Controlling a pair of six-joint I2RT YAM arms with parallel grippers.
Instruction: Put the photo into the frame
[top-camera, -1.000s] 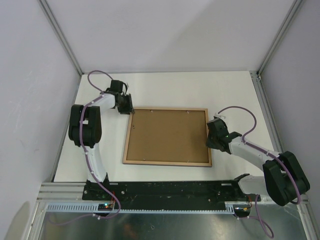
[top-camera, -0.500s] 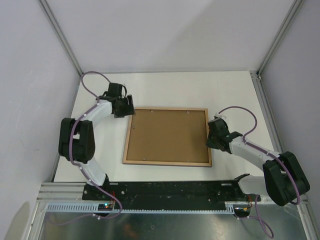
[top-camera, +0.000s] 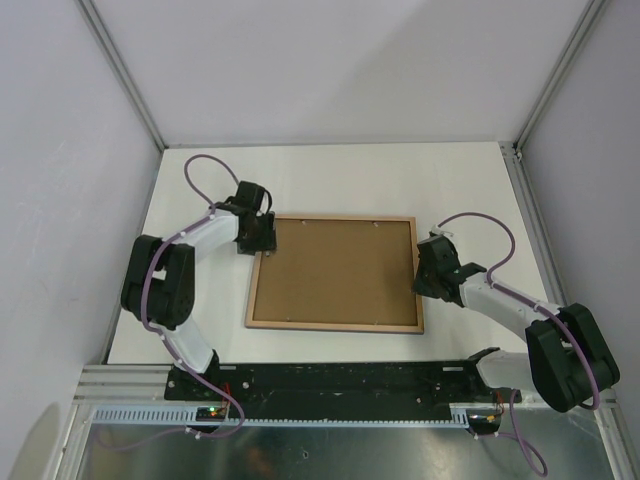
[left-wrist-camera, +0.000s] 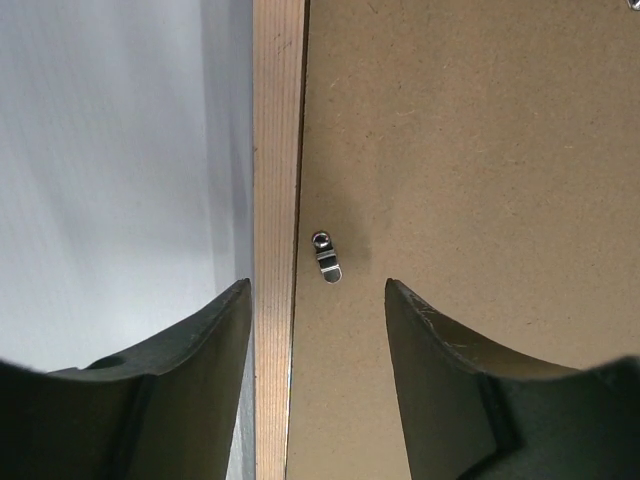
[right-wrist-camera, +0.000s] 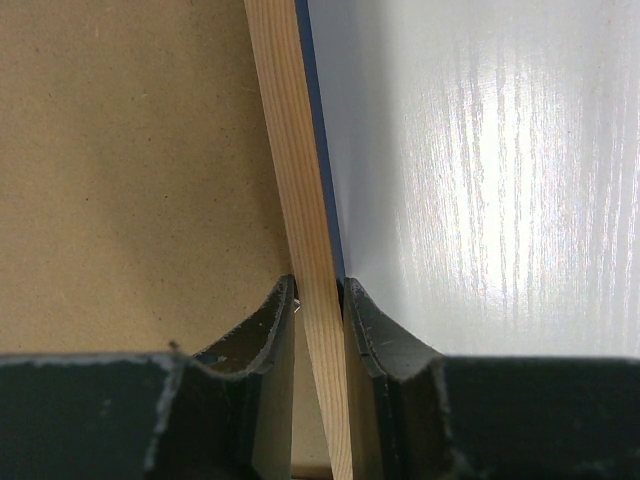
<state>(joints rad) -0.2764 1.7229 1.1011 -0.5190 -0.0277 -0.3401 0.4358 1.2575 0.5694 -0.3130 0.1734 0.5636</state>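
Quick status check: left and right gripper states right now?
Left gripper: open, fingers either side of the frame edge, not clamped.
Right gripper: closed on the frame's opposite edge.

White table (top-camera: 340, 180), viewed from above. Before you the frame (top-camera: 334, 326) lies on it back side up, its light wood edges enclosing a brown backing board (top-camera: 335, 270). It sits mid-table between left and right, closer to the near edge.

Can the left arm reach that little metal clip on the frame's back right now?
Probably yes: the left end effector hangs open over the frame, the clip lying bare just ahead of its fingers.
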